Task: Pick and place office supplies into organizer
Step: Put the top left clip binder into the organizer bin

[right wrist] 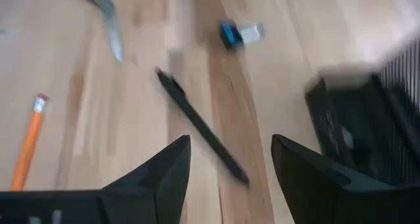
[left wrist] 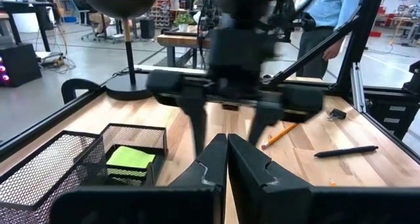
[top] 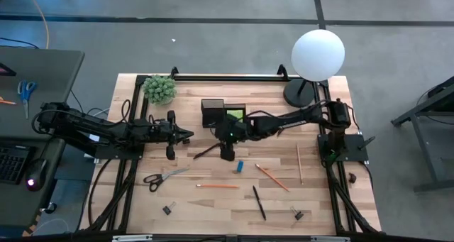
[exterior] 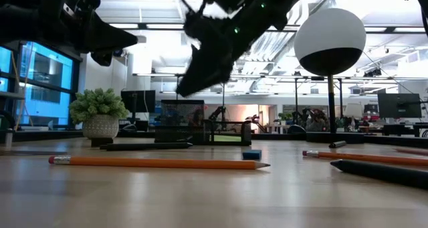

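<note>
- Right gripper (top: 226, 154) hangs over the middle of the table (top: 319, 199), just in front of the organizer (top: 221, 113). In the right wrist view its fingers (right wrist: 164, 171) stand well apart with nothing between them.
- Under those fingers we see a dark pen (right wrist: 200, 127) lying loose on the wood, slanted, untouched.
- Organizer sits toward the back of the table, left of the globe lamp (top: 318, 55). The lime-green sticky-note pad (left wrist: 129, 159) is already inside one of its low mesh compartments.
- Left gripper (top: 186, 135) waits left of the organizer, above the table, fingers (left wrist: 209, 168) pressed together and empty.
- Still loose on the table: small blue block (top: 240, 166) just right of the right gripper, black-handled scissors (top: 162, 177) to the front left, orange pencil (top: 217, 187) in front of centre, a second orange pencil (top: 272, 177) slanted to its right, a wooden pencil (top: 299, 163) near the right edge, a black pen (top: 259, 202) near the front.
- Two binder clips: one front left (top: 168, 209), one front right (top: 298, 214).
- Clutter at the back: small green plant (top: 159, 89) in the left corner, lamp base (top: 301, 93) beside the right arm. Neither blocks the organizer's top.
- Left wrist view shows a person (left wrist: 326, 23) standing beyond the table.
</note>
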